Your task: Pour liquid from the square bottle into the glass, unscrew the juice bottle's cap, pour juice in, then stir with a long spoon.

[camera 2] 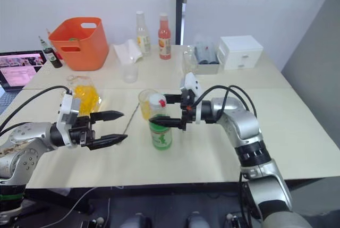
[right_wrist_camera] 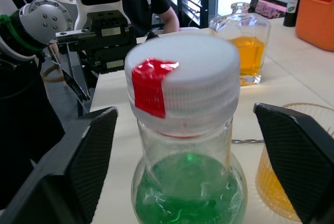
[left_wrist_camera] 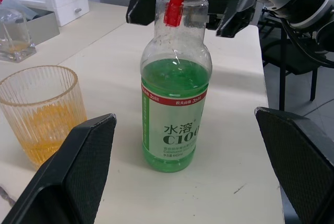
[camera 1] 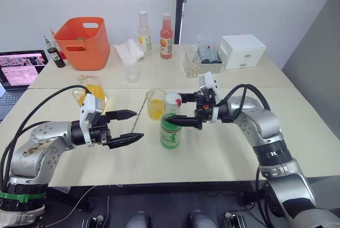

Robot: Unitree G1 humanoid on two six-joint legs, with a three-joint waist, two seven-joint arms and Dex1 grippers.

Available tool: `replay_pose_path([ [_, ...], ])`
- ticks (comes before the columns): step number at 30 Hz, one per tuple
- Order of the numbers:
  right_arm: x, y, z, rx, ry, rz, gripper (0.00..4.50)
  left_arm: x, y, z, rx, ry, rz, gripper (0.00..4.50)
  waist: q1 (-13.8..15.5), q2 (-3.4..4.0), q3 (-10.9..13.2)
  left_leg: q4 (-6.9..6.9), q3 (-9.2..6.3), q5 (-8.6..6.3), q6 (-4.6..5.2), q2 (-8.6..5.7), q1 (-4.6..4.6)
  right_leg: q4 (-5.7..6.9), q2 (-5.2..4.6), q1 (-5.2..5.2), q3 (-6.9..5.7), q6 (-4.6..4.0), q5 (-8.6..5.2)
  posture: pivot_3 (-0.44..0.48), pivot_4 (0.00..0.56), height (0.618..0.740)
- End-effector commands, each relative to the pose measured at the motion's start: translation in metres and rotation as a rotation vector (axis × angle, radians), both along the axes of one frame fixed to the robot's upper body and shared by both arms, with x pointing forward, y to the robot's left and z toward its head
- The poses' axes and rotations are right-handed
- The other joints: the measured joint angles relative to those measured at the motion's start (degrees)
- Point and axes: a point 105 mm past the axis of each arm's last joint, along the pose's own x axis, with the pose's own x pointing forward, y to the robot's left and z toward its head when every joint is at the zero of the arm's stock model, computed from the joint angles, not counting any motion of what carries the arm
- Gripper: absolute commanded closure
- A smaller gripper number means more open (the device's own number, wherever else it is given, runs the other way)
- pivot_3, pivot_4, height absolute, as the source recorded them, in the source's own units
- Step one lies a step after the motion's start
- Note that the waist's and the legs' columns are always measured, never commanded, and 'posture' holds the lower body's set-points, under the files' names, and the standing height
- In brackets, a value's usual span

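Left gripper point(camera 1: 126, 127): nearest the robot, fingers spread wide and holding nothing, aimed at the juice bottle from its left with clear surface between them.
Juice bottle point(camera 1: 170, 130): upright on the surface point(camera 1: 223, 148), green liquid filling the lower body, label toward the left wrist camera, neither gripper touching it.
Cap point(right_wrist_camera: 182, 85): on the neck, white with a strip of red tape down one side, apparently screwed on.
Right gripper point(camera 1: 182, 110): wide apart at cap height, one finger on each side of the cap with a gap on both sides, nothing held.
Step in hand: unscrewing the cap, judging by the orange liquid already in the glass.
Doing it well: likely close the left gripper on the bottle's body first so it cannot spin or tip, then centre the right gripper on the cap and pinch the ridged rim squarely before twisting; a grip on the tape alone could slip.
Glass point(camera 1: 156, 103): just behind and left of the juice bottle, close but apart, orange liquid in its lower part.
Long spoon point(camera 1: 139, 115): lying flat on the surface left of the glass.
Square bottle point(camera 1: 91, 91): further left, upright behind the left gripper's wrist, orange-yellow liquid inside.
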Motion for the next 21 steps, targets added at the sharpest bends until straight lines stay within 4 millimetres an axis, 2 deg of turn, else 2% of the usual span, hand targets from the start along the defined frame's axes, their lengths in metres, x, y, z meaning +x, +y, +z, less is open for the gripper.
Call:
replay_pose_path([
  [1, -0.003, 0.003, 0.013, 0.024, -0.058, 0.044, 1.42, -0.004, 0.001, 0.012, -0.002, -0.062, 0.000, 0.00, 0.16, 0.00, 0.00, 0.01, 0.00, 0.00, 0.00, 0.00, 0.01, 0.02, -0.01, 0.00, 0.00, 0.00, 0.00, 0.000, 0.150, 0.715],
  [4, -0.003, 0.003, 0.014, 0.033, -0.060, 0.046, 2.53, -0.004, 0.001, 0.012, -0.002, -0.061, 0.002, 0.00, 0.22, 0.00, 0.00, 0.02, 0.01, 0.00, 0.00, 0.01, 0.03, 0.06, 0.00, 0.01, 0.00, 0.00, 0.00, 0.000, 0.150, 0.715],
  [6, -0.003, 0.003, 0.015, 0.045, -0.061, 0.046, 3.01, -0.005, 0.001, 0.012, -0.001, -0.060, 0.002, 0.00, 0.22, 0.00, 0.00, 0.01, 0.01, 0.00, 0.00, 0.01, 0.03, 0.05, 0.00, 0.00, 0.00, 0.00, 0.00, 0.000, 0.150, 0.715],
  [11, -0.012, 0.006, 0.020, 0.054, -0.084, 0.052, 3.02, -0.004, 0.001, 0.011, -0.002, -0.059, 0.001, 0.00, 0.23, 0.00, 0.00, 0.01, 0.01, 0.00, 0.00, 0.01, 0.02, 0.06, 0.01, -0.02, 0.00, 0.00, 0.00, 0.000, 0.150, 0.715],
  [16, -0.035, 0.019, 0.029, 0.070, -0.133, 0.042, 3.02, -0.002, 0.001, 0.012, -0.003, -0.062, 0.000, 0.00, 0.28, 0.00, 0.00, 0.00, 0.00, 0.00, 0.00, 0.02, -0.04, 0.08, 0.01, -0.10, 0.00, 0.00, 0.00, 0.000, 0.150, 0.715],
  [21, -0.042, 0.030, 0.028, 0.065, -0.177, -0.024, 3.02, -0.003, 0.000, 0.013, -0.005, -0.058, -0.013, 0.00, 0.27, 0.00, 0.00, 0.02, 0.01, 0.00, -0.01, 0.02, -0.02, 0.09, 0.00, -0.09, 0.00, 0.00, 0.00, 0.000, 0.150, 0.715],
])
